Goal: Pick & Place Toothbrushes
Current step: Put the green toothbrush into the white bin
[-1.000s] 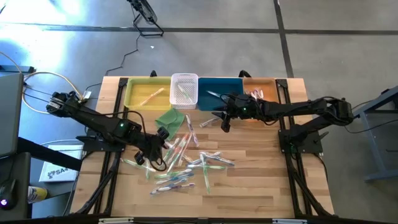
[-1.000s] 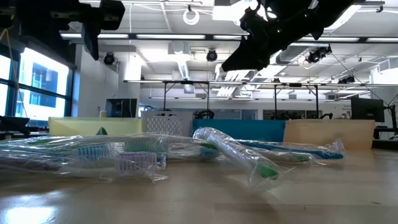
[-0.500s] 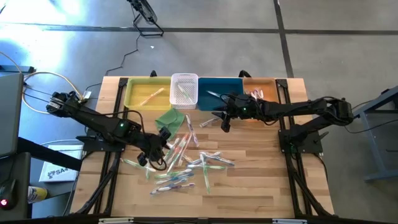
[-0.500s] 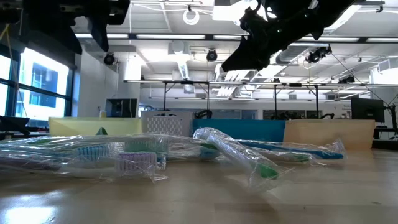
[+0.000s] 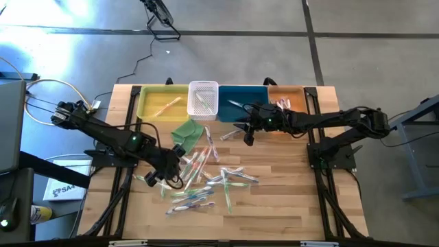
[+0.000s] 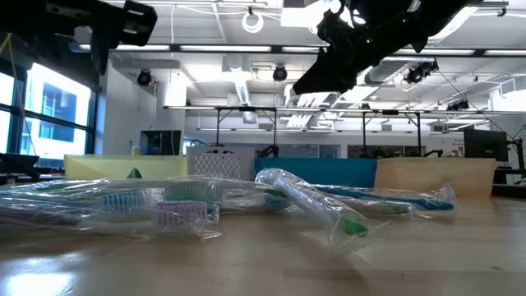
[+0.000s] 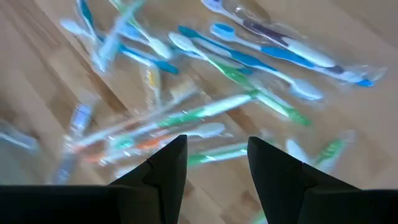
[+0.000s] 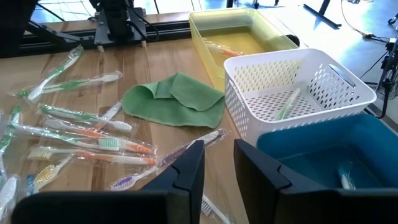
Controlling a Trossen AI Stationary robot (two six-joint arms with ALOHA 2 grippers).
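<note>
Left claw (image 7: 212,163) hovers empty over toothbrushes (image 7: 236,112), green cloth (image 5: 188,131) nearby.

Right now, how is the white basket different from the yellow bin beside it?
The white basket has walls full of little holes; the yellow bin has solid, smooth walls. The white basket holds a green-handled toothbrush; the yellow bin holds an orange one. Both are open-topped boxes standing side by side along the table's far edge.

green cloth (image 8: 176,99), wrapped toothbrushes (image 8: 87,146), white basket (image 8: 298,93), yellow bin (image 8: 239,37)
</note>
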